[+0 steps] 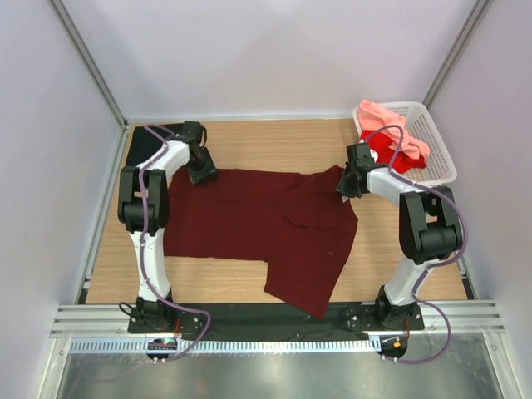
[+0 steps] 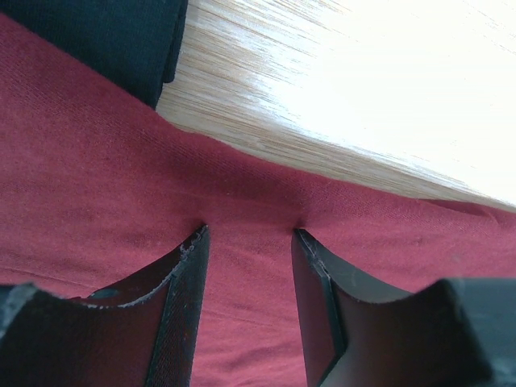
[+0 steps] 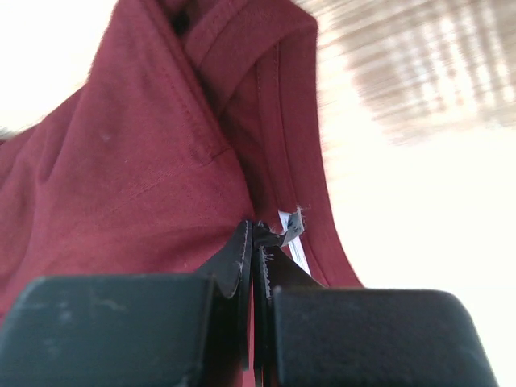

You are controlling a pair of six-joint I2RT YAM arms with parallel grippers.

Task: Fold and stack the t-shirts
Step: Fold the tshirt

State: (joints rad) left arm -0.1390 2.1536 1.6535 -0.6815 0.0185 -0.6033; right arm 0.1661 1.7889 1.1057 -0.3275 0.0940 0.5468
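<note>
A dark maroon t-shirt is spread on the table. Its collar, beside the white neck label, is pinched between the closed fingers of the right gripper. The left gripper is set on the cloth with jaws apart, the shirt's edge just ahead of its fingertips (a black t-shirt lies beyond, to its left).

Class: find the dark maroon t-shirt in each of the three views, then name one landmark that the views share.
Top external: maroon t-shirt spread flat across the middle of the picture.
Left wrist: fills the lower left, under the open left claw.
Right wrist: fills left and centre, its collar pinched in the shut right claw.
Shared landmark: the wooden table top beyond the shirt's edge.
</note>
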